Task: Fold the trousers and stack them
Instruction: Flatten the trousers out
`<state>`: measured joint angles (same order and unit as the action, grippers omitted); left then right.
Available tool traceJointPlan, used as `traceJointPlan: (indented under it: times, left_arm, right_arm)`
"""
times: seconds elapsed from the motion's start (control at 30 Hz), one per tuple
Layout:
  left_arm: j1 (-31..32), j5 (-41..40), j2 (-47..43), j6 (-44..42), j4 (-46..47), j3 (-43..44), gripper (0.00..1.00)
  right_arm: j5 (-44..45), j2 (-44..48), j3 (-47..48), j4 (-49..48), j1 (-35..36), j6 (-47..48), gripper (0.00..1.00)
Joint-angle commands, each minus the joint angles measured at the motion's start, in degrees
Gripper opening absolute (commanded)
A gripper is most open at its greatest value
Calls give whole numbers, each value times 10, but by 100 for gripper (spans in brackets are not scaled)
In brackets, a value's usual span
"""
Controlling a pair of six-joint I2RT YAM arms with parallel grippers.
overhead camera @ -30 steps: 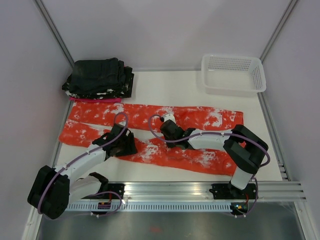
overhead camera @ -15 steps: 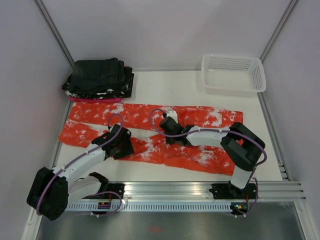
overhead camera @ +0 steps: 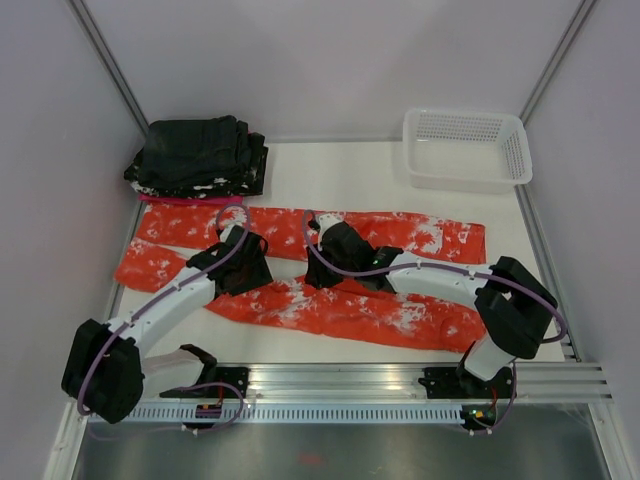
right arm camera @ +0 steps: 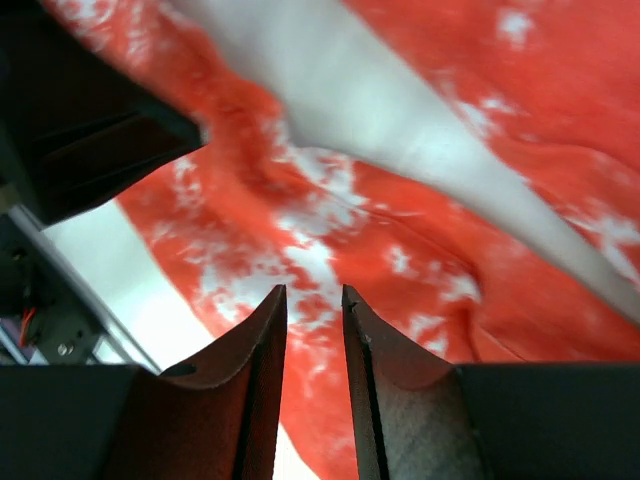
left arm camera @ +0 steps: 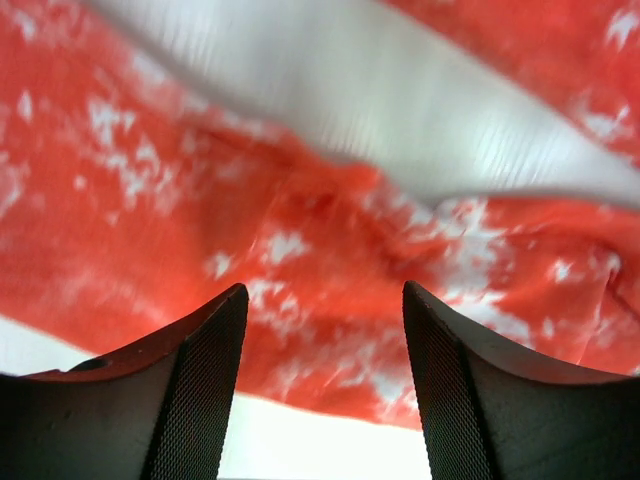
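The trousers lie spread on the table as two long strips running from 9 o'clock to 3 o'clock, one toward 12 and one toward 6. The fabric looks thin, light and limp. I judge it will sag and wrinkle, so a hold on an edge or hem seems better than on the flat middle. The left gripper hangs above the 6 o'clock strip, fingers spread wide, nothing between them. The right gripper, at its 3 o'clock side, shows only a narrow gap, also empty.

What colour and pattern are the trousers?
The trousers are orange-red with white splotches, clearest in the left wrist view.
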<state>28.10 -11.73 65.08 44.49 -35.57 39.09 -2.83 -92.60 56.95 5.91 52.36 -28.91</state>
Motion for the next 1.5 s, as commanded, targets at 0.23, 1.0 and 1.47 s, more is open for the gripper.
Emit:
traceJointPlan:
  times: [0.23,1.0,1.47]
  left_arm:
    - [-30,-41,129,-4,103,20,58]
    - [-115,-35,251,-75,211,59,2]
    - [-121,70,137,-138,158,100,43]
  right_arm:
    - [1,-95,48,-48,40,28,32]
    - [182,86,-33,7,40,-34,37]
    - [245,191,-113,188,-121,-99,58]
